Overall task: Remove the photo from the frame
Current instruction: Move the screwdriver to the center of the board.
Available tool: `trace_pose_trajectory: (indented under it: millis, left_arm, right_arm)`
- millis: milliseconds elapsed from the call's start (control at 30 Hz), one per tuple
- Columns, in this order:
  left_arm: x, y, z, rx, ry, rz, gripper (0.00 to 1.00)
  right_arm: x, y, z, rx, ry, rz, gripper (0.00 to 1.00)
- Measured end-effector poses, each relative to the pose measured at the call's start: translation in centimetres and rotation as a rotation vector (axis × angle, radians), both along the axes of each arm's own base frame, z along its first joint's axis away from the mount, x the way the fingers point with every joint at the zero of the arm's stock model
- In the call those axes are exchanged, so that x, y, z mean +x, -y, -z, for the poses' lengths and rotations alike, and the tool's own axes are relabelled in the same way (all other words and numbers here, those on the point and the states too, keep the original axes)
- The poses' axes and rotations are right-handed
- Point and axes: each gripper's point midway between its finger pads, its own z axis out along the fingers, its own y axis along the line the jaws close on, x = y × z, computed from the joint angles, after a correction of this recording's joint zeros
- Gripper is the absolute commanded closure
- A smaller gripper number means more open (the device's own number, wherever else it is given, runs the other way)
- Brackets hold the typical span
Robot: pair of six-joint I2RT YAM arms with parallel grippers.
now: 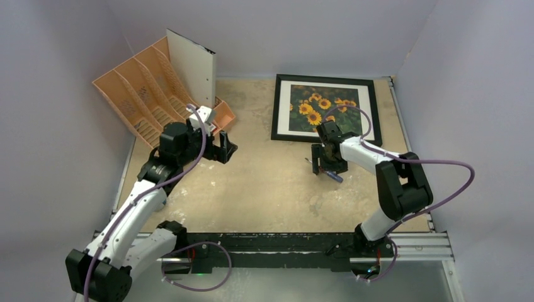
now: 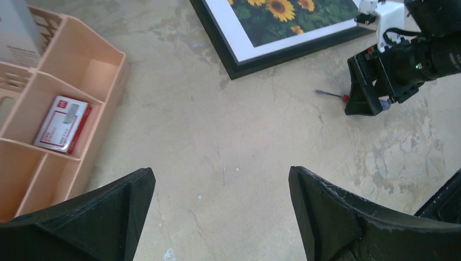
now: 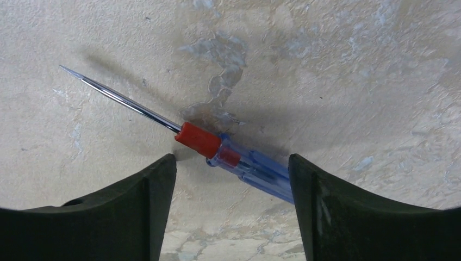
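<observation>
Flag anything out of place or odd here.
A screwdriver lies loose on the blotchy, worn table, between the open fingers of the right gripper. The frame lies flat, face up; nothing looks spilled.

A robot lab cell: plain grey walls (image 1: 56,69) box in a scuffed tabletop (image 1: 264,189) fronted by a mounting rail (image 1: 283,241).

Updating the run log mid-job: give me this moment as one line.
photo in frame, face up | right hand open over screwdriver on table | left hand open, empty, near orange organiser
</observation>
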Motion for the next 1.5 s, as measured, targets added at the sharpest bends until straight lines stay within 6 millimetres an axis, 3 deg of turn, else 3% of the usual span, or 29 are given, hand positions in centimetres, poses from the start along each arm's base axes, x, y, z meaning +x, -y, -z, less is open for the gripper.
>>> trace_pose_trajectory:
  millis: [100, 200, 300, 433, 533, 667, 933, 1033, 1267, 1500]
  left_arm:
    - [-0.3, -0.8, -1.6, -0.011, 0.059, -0.039, 0.0]
    - [-0.2, -1.2, -1.9, -0.007, 0.074, -0.061, 0.0]
    - [0.2, -1.7, -0.8, 0.022, 0.042, -0.093, 0.0]
    - [0.1, -2.1, 0.6, 0.053, -0.003, -0.103, 0.0]
    - [-0.1, -2.2, 0.9, 0.061, -0.019, -0.101, 0.0]
    - [-0.2, -2.7, 1.5, 0.085, -0.039, -0.121, 0.0]
    - [0.0, -5.5, 2.4, 0.167, -0.068, -0.265, 0.0]
    - [-0.1, -5.8, 2.5, 0.176, -0.074, -0.274, 0.0]
    - [-0.3, -6.1, 2.0, 0.175, -0.058, -0.287, 0.0]
    - [-0.3, -5.9, 2.0, 0.171, -0.058, -0.28, 0.0]
  right_arm:
    - [-0.1, 0.1, 0.2, -0.006, -0.002, 0.015, 0.43]
    - [-0.5, 0.3, 0.4, -0.003, 0.002, 0.046, 0.51]
    - [-1.1, 0.7, 0.4, -0.006, 0.021, 0.089, 0.58]
    - [-1.5, 0.9, 0.6, 0.009, 0.049, 0.147, 0.81]
    - [-1.7, 1.0, 0.6, 0.028, 0.082, 0.201, 0.92]
    - [-2.4, 2.4, 0.5, 0.019, 0.122, 0.332, 0.96]
    - [-4.3, 9.8, -0.8, -0.012, 0.224, 0.73, 0.98]
    - [-4.5, 11.1, -1.3, -0.027, 0.247, 0.803, 0.98]
    - [-6.6, 13.3, 0.3, -0.103, 0.151, 0.929, 0.94]
    - [-6.2, 15.3, 0.4, -0.132, 0.115, 0.947, 0.92]
